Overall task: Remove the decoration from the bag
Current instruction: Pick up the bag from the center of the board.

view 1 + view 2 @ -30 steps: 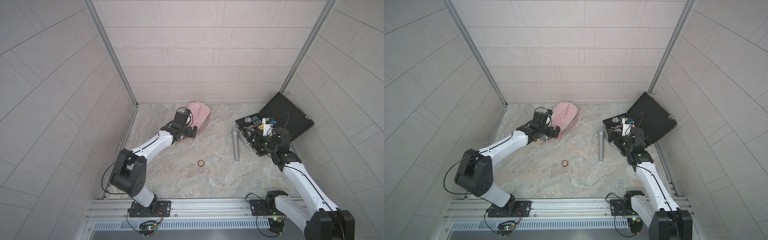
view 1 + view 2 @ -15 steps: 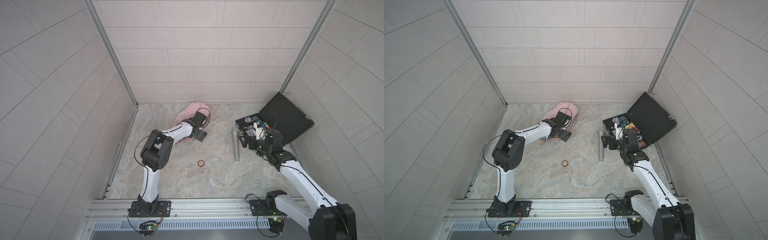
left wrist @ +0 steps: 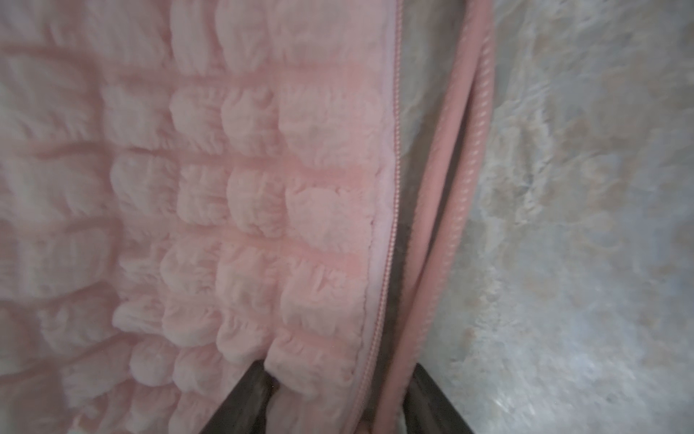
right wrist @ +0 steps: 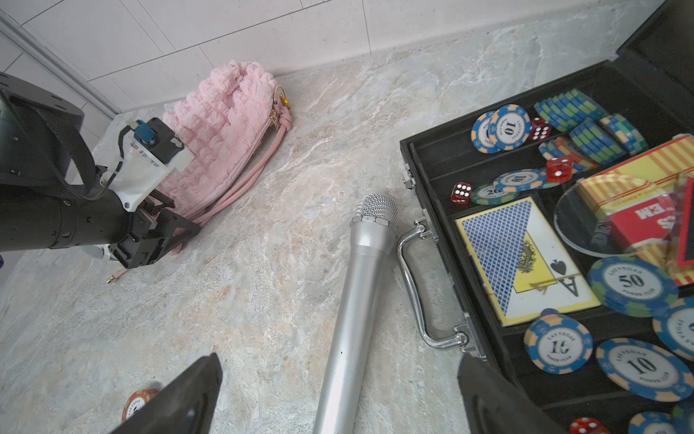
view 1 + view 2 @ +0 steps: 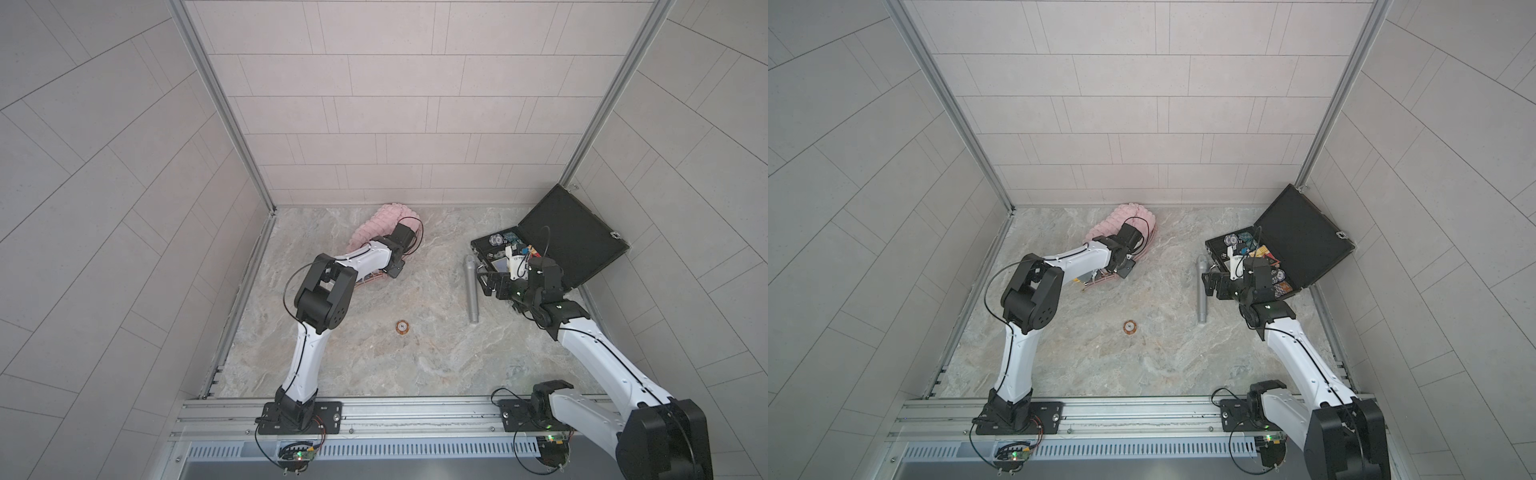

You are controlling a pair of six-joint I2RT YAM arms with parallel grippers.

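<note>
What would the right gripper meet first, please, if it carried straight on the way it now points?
Probably the microphone, which lies right between the fingers of the open right gripper in the wrist view; how much gap is left is hard to judge.
</note>
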